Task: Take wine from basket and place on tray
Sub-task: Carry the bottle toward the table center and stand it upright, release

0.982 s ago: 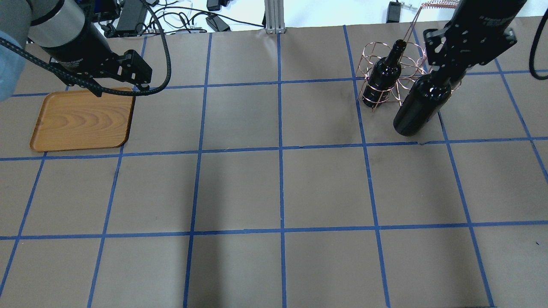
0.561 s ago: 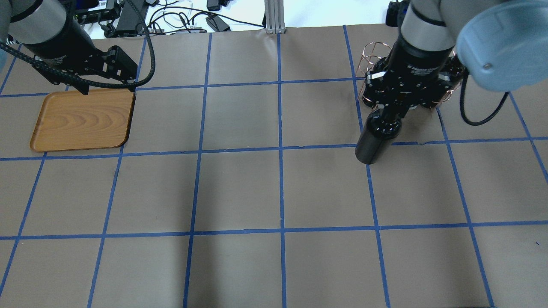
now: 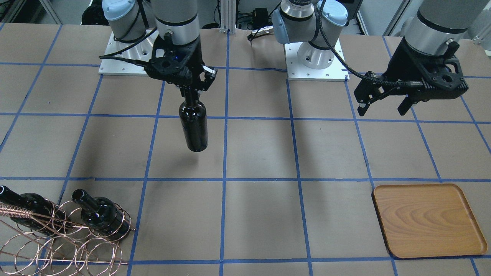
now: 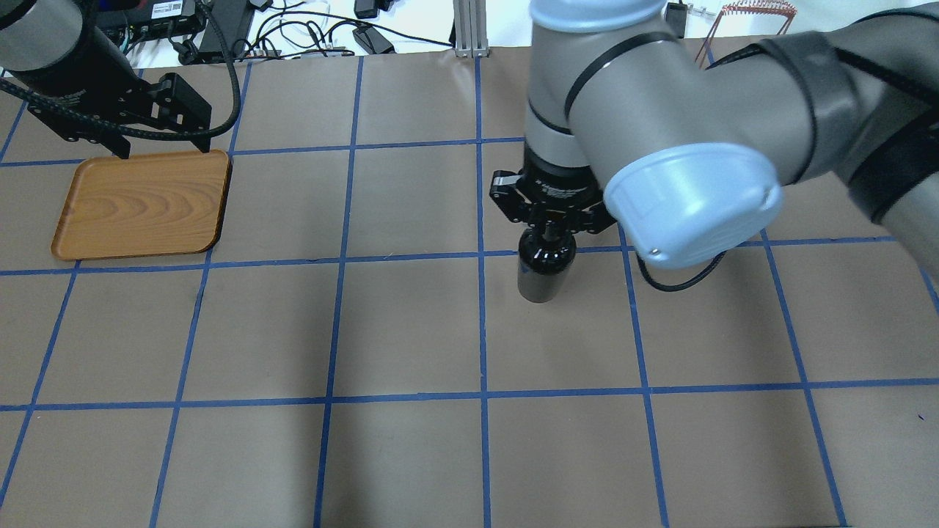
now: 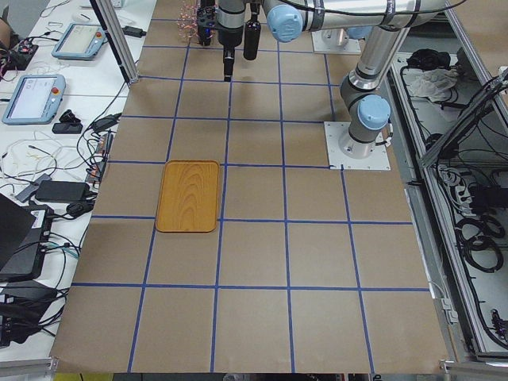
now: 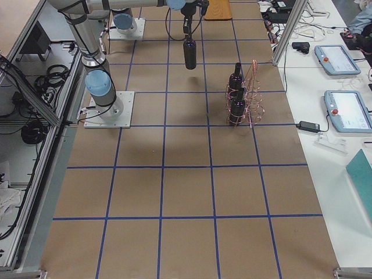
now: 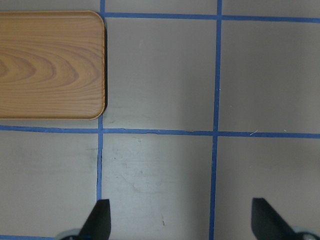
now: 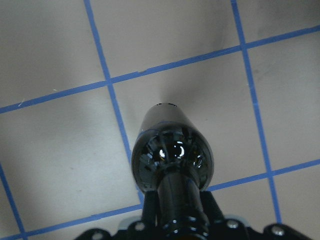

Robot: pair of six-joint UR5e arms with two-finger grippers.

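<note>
My right gripper (image 4: 550, 226) is shut on the neck of a near-black wine bottle (image 4: 545, 268). The bottle hangs upright, above the table near its middle (image 3: 193, 128). The right wrist view looks down the bottle's shoulder (image 8: 172, 155). The wooden tray (image 4: 143, 205) lies bare at the far left (image 3: 427, 220). My left gripper (image 4: 161, 150) is open and empty, and hovers over the table beside the tray. Its fingertips (image 7: 97, 220) frame bare table beside the tray (image 7: 50, 65). The copper wire basket (image 3: 61, 237) is apart from both grippers.
Two more bottles (image 3: 101, 212) (image 3: 23, 207) lie in the basket's rings, also seen in the exterior right view (image 6: 235, 93). In the overhead view my right arm hides most of the basket (image 4: 755, 9). Cables and devices lie beyond the table's far edge (image 4: 293, 29).
My right gripper has carried the bottle out of the basket area, leftward toward the table's middle. My left gripper has drifted slightly left, still open.
</note>
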